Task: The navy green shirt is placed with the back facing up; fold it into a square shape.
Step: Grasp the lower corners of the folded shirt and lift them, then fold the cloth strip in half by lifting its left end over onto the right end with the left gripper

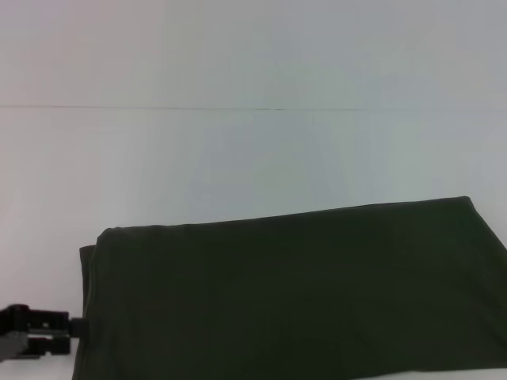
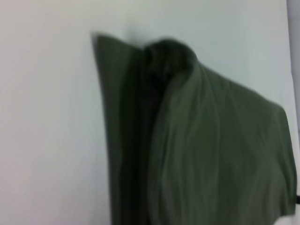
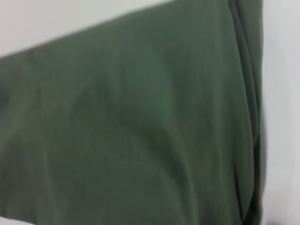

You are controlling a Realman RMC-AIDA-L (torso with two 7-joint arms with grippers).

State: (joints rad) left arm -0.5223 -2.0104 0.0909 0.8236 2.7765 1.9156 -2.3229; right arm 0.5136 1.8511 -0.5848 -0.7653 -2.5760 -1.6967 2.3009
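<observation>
From the head view I see the navy green shirt [image 1: 293, 293], a large plain dark olive garment of soft matte fabric, lying as a long folded band on the white table [image 1: 238, 158], its long axis running side to side and tilted slightly, the right end farther from me. My left gripper [image 1: 36, 332], a black claw, sits at the lower left, just beside the shirt's left short edge; I cannot tell whether its fingers are spread or pinching cloth. In the left wrist view the shirt [image 2: 206, 150] shows stacked layers along one edge and a bunched lump at a corner. In the right wrist view the shirt [image 3: 131, 131] fills nearly everything, so that arm hangs close over it, though its claw is unseen. I judge the left arm nearer to the short end that a crosswise fold would carry over.
</observation>
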